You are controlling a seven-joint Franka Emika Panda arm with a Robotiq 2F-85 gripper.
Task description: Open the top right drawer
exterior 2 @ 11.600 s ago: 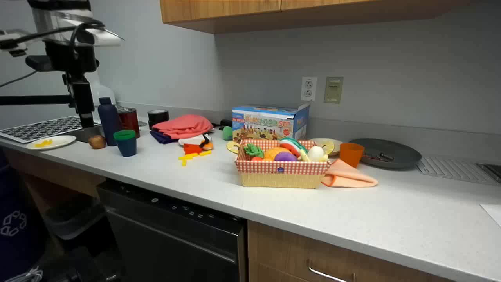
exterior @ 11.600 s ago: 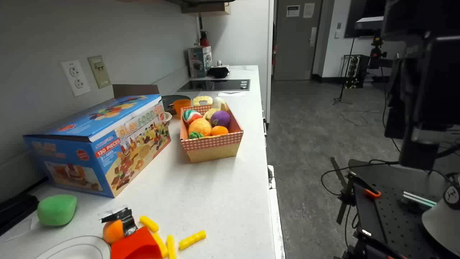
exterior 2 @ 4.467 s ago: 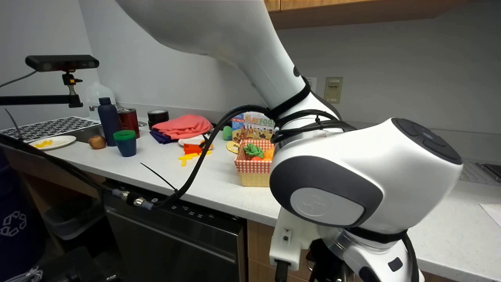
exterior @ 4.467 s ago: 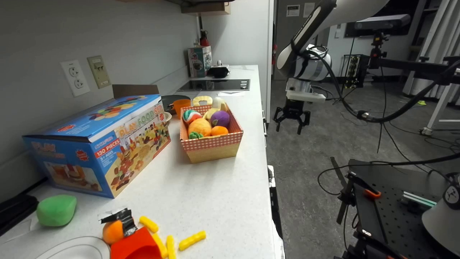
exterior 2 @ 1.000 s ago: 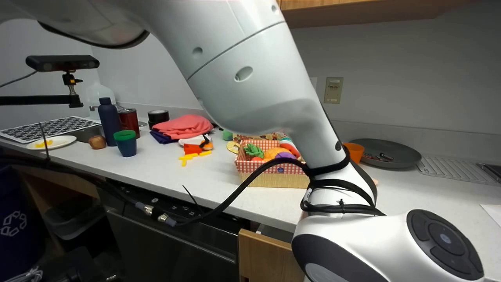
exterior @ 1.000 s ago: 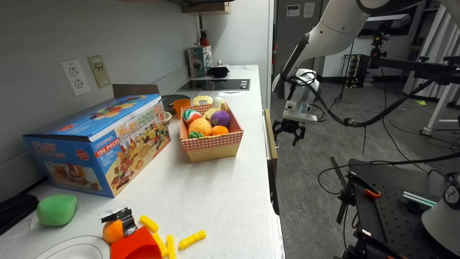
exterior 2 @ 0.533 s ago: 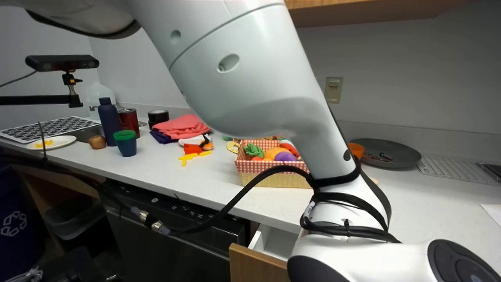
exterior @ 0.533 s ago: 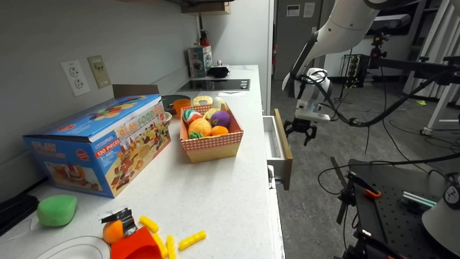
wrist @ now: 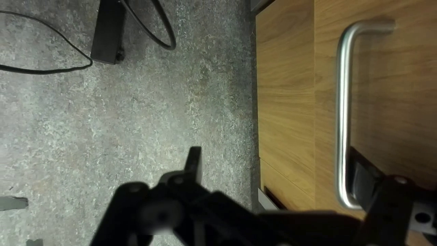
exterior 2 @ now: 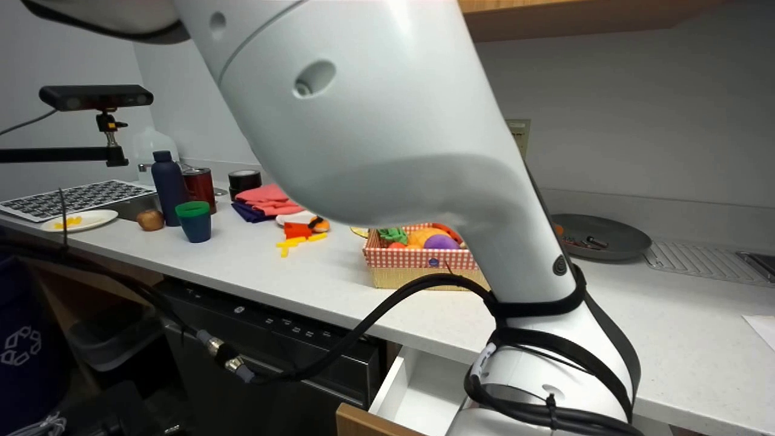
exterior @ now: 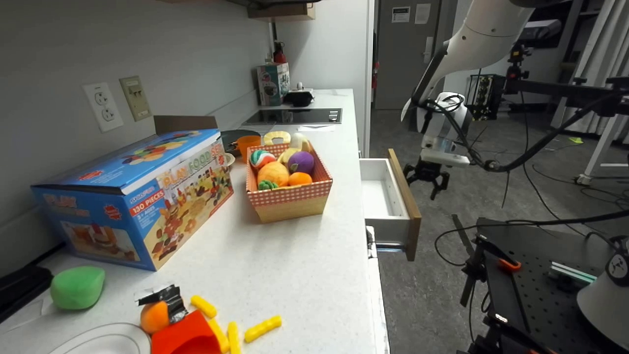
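Observation:
The top right drawer [exterior: 408,196] has a wooden front and a white inside. It stands pulled out from under the counter edge in both exterior views, with its left part [exterior 2: 424,387] showing beside my arm. No objects show in the visible part. My gripper [exterior: 421,187] is at the outer face of the drawer front. In the wrist view my gripper [wrist: 273,150] is spread wide. One finger sits behind the metal bar handle [wrist: 343,102], between bar and wooden front [wrist: 392,102]. The other finger is out over the floor. The gripper is out of view in an exterior view.
A checked basket of toy food [exterior: 290,209] stands on the white counter [exterior: 314,275] near the drawer. A toy food box [exterior: 147,196] is behind it. A dark dishwasher [exterior 2: 266,345] is beside the drawer. My arm cable [exterior 2: 387,321] hangs in front.
My gripper has moved away from the counter, and the drawer has slid out with it. It was closed at first, slightly open a second ago, and is open wider now.

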